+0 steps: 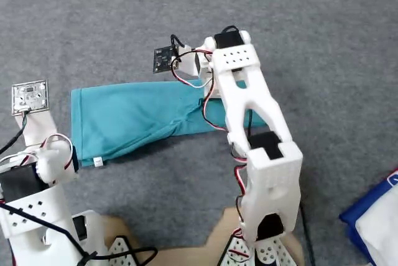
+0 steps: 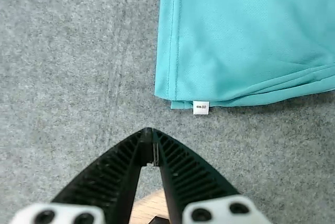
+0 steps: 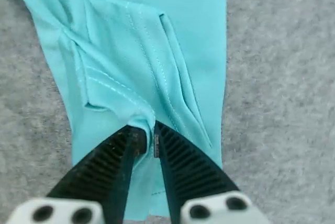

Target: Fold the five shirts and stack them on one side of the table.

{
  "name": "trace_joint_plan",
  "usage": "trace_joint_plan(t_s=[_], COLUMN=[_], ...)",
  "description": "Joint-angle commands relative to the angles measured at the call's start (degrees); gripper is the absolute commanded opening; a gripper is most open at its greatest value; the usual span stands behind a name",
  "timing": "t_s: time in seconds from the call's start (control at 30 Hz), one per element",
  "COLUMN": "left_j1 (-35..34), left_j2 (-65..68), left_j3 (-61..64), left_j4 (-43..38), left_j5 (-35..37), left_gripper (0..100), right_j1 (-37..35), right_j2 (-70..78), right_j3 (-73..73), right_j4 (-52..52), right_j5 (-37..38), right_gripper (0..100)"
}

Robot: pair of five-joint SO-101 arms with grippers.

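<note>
Grey felt table (image 1: 323,42), teal shirt (image 1: 130,117) pinched in right hand (image 3: 148,135), left hand (image 2: 149,132) closed, near its corner.

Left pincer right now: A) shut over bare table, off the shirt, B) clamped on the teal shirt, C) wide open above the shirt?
A: the left pincer is shut over the grey table, short of the teal shirt and its white tag.
</note>
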Motion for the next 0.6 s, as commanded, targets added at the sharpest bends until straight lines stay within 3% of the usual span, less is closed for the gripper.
trace_joint_plan(t_s=[0.0,0.17,0.37,0.57], left_j1=[-0.35,-0.09,0.0,-0.26], left_j2=[-0.66,-0.66,-0.66,-0.66], left_j3=[-0.88,-0.88,-0.88,-0.79], left_j4=[0.26,0.26,-0.18,0.26], left_j5=[-0.53,-0.53,-0.62,-2.55], left_gripper=[2,2,2,2], right_j1=[-1.36,-3.21,-4.35,-2.68], right_j2=[0.13,0.13,0.04,0.04], right_j3=[-4.0,-5.32,-8.31,-11.12], right_j4=[0.26,0.26,0.53,4.66], right_j5=[1.23,2.02,1.93,1.93], right_gripper=[0.5,0.9,18.2,20.7])
